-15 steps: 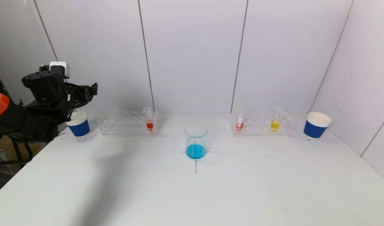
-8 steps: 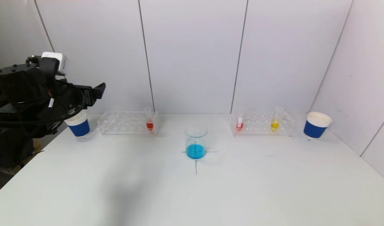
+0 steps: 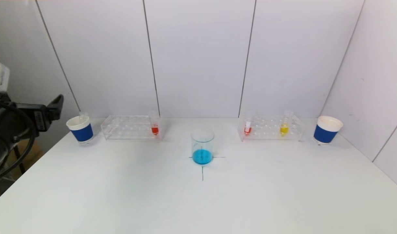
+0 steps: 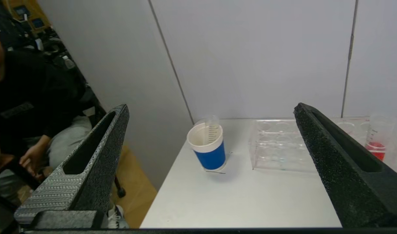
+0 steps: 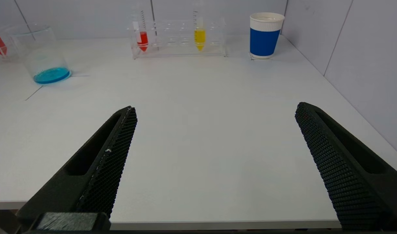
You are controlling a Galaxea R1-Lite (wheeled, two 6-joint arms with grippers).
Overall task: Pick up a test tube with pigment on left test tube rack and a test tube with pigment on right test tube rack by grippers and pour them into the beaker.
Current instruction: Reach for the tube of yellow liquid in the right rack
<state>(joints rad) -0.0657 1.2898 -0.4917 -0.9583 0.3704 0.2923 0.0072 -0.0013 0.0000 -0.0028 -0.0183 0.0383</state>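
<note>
The glass beaker (image 3: 202, 146) holds blue liquid at the table's middle. A tube of red pigment (image 3: 155, 125) stands at the right end of the clear left rack (image 3: 127, 127). The right rack (image 3: 271, 127) carries a red tube (image 3: 247, 126) and a yellow tube (image 3: 284, 125). My left gripper (image 3: 54, 109) hovers off the table's left edge, open and empty (image 4: 211, 109), facing the left blue cup (image 4: 209, 152). My right gripper (image 5: 216, 109) is open and empty above the table's near edge, far from the right rack (image 5: 179, 39); it is out of the head view.
An empty graduated tube (image 4: 212, 128) leans inside the left cup (image 3: 80, 128). A second blue cup (image 3: 327, 129) stands right of the right rack. White walls close the back and right. A person sits beyond the table's left edge (image 4: 16, 97).
My left arm has drawn back to the left, away from over the left cup, leaving the cup and the empty tube in it uncovered. Nothing else moved.
</note>
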